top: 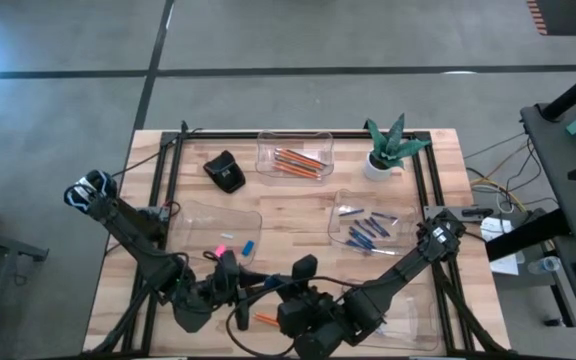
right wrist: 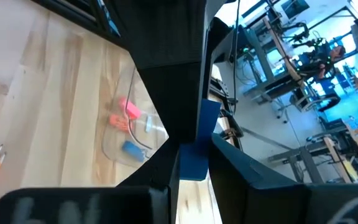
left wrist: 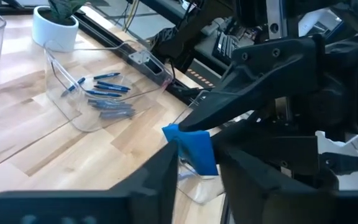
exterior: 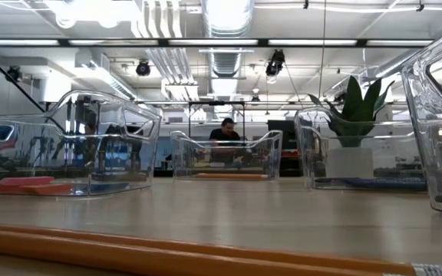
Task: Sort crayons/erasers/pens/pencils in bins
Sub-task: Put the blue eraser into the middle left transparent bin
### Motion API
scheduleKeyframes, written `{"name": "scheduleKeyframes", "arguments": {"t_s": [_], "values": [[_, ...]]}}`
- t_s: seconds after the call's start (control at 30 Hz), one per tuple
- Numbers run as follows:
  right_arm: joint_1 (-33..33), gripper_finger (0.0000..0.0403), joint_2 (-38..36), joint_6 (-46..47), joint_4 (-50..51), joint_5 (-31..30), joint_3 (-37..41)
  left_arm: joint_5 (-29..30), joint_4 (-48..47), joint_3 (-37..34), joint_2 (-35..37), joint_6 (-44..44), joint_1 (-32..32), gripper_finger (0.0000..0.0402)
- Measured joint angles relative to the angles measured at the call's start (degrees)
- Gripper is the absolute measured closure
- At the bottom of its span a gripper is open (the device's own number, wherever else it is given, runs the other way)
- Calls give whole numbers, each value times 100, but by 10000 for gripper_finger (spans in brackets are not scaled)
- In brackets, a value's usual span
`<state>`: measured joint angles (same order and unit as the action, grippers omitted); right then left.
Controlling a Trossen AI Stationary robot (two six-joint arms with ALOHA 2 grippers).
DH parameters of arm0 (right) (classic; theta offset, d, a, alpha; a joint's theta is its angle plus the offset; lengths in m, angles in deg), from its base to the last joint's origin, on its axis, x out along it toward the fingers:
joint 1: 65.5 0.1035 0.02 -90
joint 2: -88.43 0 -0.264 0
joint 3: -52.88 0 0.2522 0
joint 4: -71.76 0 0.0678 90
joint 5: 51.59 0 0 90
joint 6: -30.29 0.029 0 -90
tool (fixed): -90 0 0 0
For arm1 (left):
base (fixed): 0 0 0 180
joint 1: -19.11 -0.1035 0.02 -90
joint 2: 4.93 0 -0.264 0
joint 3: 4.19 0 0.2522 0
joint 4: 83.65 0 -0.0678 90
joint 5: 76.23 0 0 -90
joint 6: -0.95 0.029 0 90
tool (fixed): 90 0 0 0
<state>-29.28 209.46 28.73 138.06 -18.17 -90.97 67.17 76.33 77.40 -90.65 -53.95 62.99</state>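
Counter (top: 298,205): pale wood planks, carrying four clear bins, a potted plant (top: 383,150) and a black lump-shaped object (top: 226,172).
Arms: both reached in to the near edge of the counter and met tip to tip there.
Bins: the far bin (top: 268,140) stood in the middle at the back, the left bin (top: 193,215) and the right bin (top: 340,205) stood at mid-counter, and the fourth bin (top: 423,330) stood at the near right corner.
Right end effector (right wrist: 194,168): narrow, clamped on the blue eraser (left wrist: 191,149) and holding it above the counter.
Left end effector (left wrist: 194,177): at the same blue eraser, facing the right one. It gripped the eraser too.
Pencils (top: 298,160): orange, lying in the far bin.
Loose pencils (top: 265,320): two lay on the bare counter below the end effectors.
Blue sticks (top: 368,228): lay in the right bin. Pens and crayons could not be told apart.
Pink erasers (top: 220,249): lay in the left bin, with a light blue one (top: 249,244) beside them.
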Motion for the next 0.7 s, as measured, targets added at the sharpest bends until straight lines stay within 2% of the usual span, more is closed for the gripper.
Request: {"name": "scheduleKeyframes", "arguments": {"t_s": [0.23, 0.5, 0.7], "values": [[4, 337, 0, -22, 22, 3, 0, -107, -17, 0, 4, 15, 0, 390], [5, 335, -7, 349, 122, 490, -4, -235, -53, -4, 2, 11, 0, 389], [20, 291, -64, 925, 342, 596, -4, -211, -27, -7, -2, 24, -7, 389]]}}
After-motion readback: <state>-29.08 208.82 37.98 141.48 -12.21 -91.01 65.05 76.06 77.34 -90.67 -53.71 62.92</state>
